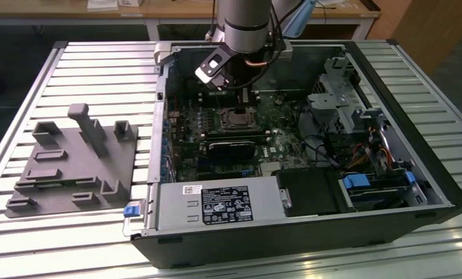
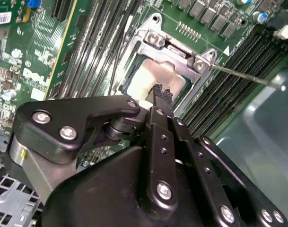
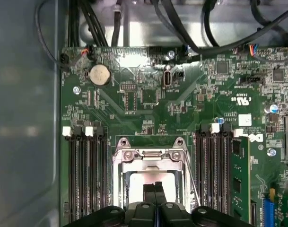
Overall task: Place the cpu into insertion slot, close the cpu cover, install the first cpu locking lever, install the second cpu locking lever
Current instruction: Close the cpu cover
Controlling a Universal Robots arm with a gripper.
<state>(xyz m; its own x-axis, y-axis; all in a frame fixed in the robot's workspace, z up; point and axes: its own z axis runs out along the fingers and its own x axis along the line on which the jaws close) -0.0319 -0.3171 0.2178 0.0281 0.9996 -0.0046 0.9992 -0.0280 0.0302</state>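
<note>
Standing open on the counter (image 1: 91, 64), the computer case (image 1: 293, 244) exposes the green circuit board (image 3: 148, 104) around the insertion slot (image 1: 237, 116). The hand (image 2: 161, 92) hangs directly over the slot, its fingers pressed together and pinching nothing. The cpu cover (image 2: 155, 47) lies on the slot and frames the cpu (image 2: 151, 78) seated inside. The cpu is judged light, rigid and fragile, to be held by its edges only. A thin locking lever (image 2: 243, 75) juts out from the slot's corner.

Right beneath your gripper (image 2: 161, 93) the cpu (image 2: 152, 78) sits in the insertion slot (image 1: 233, 117), with the cpu cover (image 2: 176, 56) lying over its edges. Memory slots (image 3: 87, 175) flank the slot on both sides of the hand, a lever rod (image 2: 243, 75) alongside.
</note>
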